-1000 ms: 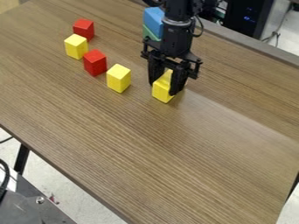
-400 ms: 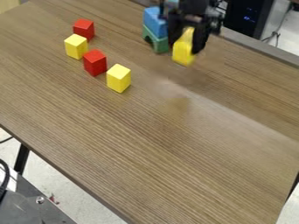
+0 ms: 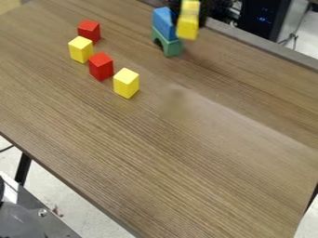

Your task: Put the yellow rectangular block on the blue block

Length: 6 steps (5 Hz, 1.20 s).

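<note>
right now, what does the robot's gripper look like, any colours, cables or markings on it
The gripper, at the top edge of the camera view, is black, with an uneven outline rather than a smooth casing. I can't make out its finer shape, or tell whether it carries any cables or markings.

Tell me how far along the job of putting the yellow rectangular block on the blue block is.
Partway, by the look of it. The yellow rectangular block is already off the wooden table, held up by the black gripper. The blue block sits on the green arch-shaped block. Left: setting the yellow one on top and letting go.
</note>
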Available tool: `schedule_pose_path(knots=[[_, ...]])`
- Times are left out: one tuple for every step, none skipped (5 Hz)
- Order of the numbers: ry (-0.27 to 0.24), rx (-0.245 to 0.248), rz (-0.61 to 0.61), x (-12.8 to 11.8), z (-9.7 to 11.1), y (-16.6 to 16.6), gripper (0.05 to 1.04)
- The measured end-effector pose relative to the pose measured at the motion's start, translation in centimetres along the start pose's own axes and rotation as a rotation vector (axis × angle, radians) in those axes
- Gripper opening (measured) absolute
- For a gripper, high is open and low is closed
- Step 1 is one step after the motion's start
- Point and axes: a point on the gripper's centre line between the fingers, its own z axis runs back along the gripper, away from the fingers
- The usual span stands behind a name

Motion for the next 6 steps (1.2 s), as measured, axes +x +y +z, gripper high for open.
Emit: schedule_pose_path(knots=[[0.028, -0.028, 0.194, 1.7, 0.7, 0.7, 0.557], [0.037, -0.057, 0.286, 2.9, 1.2, 1.3, 0.557], [0.04, -0.074, 0.347, 3.9, 1.5, 1.1, 0.557], [0.036, -0.073, 0.376, 4.2, 1.4, 1.1, 0.557], [0.026, -0.074, 0.392, 4.5, 0.9, 1.1, 0.557], [0.03, -0.068, 0.406, 4.7, 0.1, 1.2, 0.557]])
